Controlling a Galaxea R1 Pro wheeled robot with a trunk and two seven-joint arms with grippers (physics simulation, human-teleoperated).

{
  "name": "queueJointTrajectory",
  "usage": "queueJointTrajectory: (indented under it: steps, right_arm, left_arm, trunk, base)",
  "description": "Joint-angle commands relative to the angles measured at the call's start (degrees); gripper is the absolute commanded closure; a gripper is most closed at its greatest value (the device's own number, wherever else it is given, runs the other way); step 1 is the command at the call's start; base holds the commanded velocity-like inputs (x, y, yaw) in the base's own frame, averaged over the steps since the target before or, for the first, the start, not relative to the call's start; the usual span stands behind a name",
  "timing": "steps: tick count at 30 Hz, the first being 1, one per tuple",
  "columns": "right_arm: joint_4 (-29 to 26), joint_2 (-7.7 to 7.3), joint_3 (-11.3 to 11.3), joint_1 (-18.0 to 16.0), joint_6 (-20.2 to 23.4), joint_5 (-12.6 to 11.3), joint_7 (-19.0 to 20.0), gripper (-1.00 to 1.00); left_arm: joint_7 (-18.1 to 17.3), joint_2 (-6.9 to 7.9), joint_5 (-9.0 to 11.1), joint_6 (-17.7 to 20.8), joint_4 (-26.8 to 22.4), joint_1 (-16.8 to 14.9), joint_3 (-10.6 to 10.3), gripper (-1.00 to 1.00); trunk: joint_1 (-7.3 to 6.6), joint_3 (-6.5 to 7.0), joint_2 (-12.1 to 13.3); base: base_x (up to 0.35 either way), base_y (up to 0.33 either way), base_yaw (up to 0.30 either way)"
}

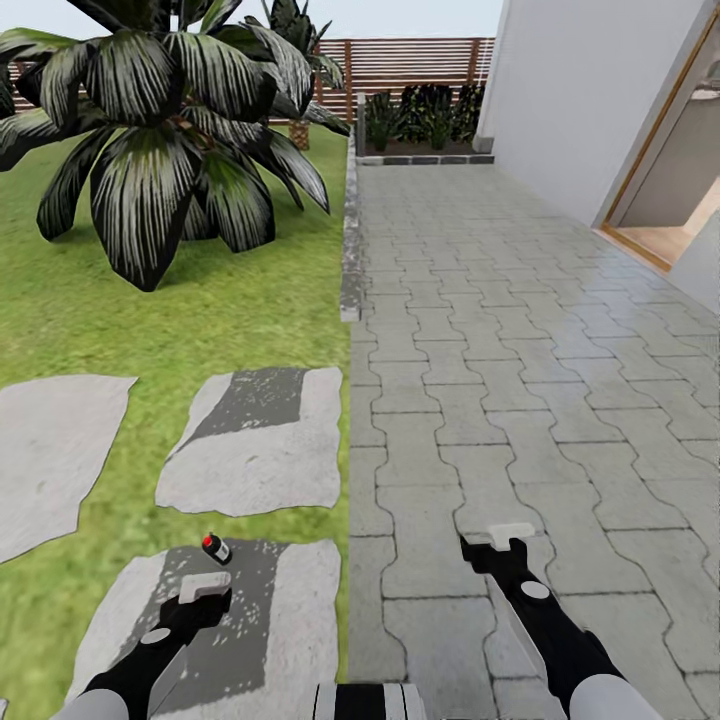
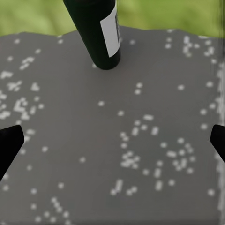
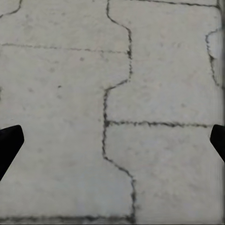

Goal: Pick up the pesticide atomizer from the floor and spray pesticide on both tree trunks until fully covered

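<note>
Pesticide atomizer (image 1: 215, 548), a small dark bottle with a red cap, stands on a speckled grey stepping slab (image 1: 260, 620) in the lawn (image 1: 120, 320), just ahead of the left gripper (image 1: 204, 587). That arm reaches low and forward, jaws spread, empty. The right gripper (image 1: 503, 537) hangs released over interlocking paving (image 1: 480, 330).
</note>
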Motion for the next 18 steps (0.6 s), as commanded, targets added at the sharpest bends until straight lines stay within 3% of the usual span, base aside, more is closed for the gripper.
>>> queueJointTrajectory:
  steps: [1,7,8,18]
  right_arm:
    - [0.04,-0.01,0.01,-0.03,-0.15,0.32,-0.02,-1.00]
    - [0.04,-0.01,0.01,-0.02,-0.15,0.32,-0.02,-1.00]
    - [0.04,-0.01,0.01,-0.02,-0.15,0.32,-0.02,-1.00]
    - [0.04,0.01,0.01,-0.03,-0.15,0.32,-0.02,-1.00]
  left_arm:
    - [-0.02,0.01,0.07,-0.19,0.05,-0.02,0.16,-1.00]
    - [0.03,0.05,0.00,-0.69,-0.06,0.01,0.08,-1.00]
    - [0.03,0.07,-0.01,-2.85,-0.37,0.05,0.07,-1.00]
    - [0.03,0.06,-0.09,-6.56,-0.50,0.52,-0.01,-1.00]
  trunk:
    - [-0.01,-0.05,-0.01]
    - [-0.01,-0.08,-0.01]
    - [-0.01,-0.08,-0.01]
    - [-0.01,-0.08,-0.01]
  base:
    - [0.000,0.000,-0.063]
    - [0.044,0.068,-0.057]
    - [0.062,0.110,-0.240]
    - [0.011,0.019,-0.049]
